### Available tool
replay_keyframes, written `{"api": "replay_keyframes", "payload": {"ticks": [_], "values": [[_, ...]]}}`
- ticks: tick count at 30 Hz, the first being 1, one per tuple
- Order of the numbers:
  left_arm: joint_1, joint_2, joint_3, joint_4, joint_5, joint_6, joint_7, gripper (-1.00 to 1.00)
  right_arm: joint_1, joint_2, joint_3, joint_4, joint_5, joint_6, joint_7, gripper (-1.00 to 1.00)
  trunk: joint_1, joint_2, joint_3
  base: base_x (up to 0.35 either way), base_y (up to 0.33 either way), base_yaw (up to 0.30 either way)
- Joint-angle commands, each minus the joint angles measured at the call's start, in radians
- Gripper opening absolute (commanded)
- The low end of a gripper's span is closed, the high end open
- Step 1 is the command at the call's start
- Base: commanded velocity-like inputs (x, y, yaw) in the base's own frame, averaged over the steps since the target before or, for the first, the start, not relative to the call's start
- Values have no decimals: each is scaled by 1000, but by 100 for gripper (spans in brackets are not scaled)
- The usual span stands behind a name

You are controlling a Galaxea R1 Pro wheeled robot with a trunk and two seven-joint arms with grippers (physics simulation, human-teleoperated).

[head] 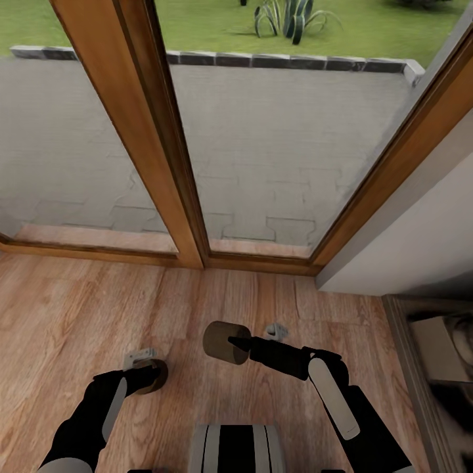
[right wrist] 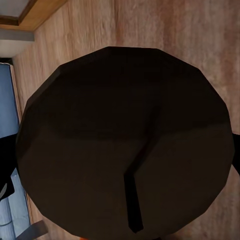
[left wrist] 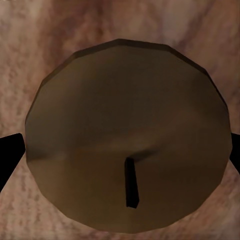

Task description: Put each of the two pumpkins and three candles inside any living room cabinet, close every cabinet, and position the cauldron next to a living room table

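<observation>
**Facing the glass door with a candle in each gripper**

Looking down from the head camera, you have a tall glazed door ahead, its warm, smooth orange-brown wooden frame split by one slanted mullion. Through the glass lie grey paving blocks, a dark stone kerb and grass with a spiky plant. Below the sill runs the plank floor, pale brown with streaky grain. At the right, a plain grey-white wall meets a dark piece of furniture I cannot make out.

Your right gripper is closed on the right candle — a stubby tan-brown cylinder lying on its side, flat faceted end toward the gripper. Your left gripper is closed on the left candle, mostly hidden behind the black wrist.

The wrist cameras add what the head view lacks: each candle's many-sided end face with a short dark wick. The left candle reads dull tan over blurred wood grain, black fingertips touching both edges. The right candle looks far darker, shadowed, with floor planks and a strip of door frame behind.
</observation>
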Motion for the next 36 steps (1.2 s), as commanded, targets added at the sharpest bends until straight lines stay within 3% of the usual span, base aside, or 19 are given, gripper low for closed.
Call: {"api": "replay_keyframes", "payload": {"ticks": [1,6,17,30,33,34,36], "values": [[0,0,0,0,3,-1,-1,-100,0,0,0,0,-1,0,0,-100,0,0,0,0,0,0],[0,1,1,0,3,-1,-1,-100,0,0,0,0,-1,0,-1,-100,0,0,0,0,0,0],[0,2,4,-14,4,7,-2,-100,0,0,-1,0,1,-5,-4,-100,-5,3,43,0,0,0],[0,4,5,-43,6,88,-2,-100,0,0,-11,0,0,-10,-10,-100,-11,6,93,-54,0,0],[0,4,6,-44,6,98,-2,-100,0,0,-22,-2,-2,-7,-38,-100,-12,6,104,-27,0,0],[0,4,6,-44,6,108,-2,-100,0,0,-38,-6,-7,-2,-91,-100,-13,7,108,-171,0,0],[0,4,6,-44,6,118,-2,-100,0,0,-43,-9,-10,0,-134,-100,-13,7,116,-229,0,0]]}}
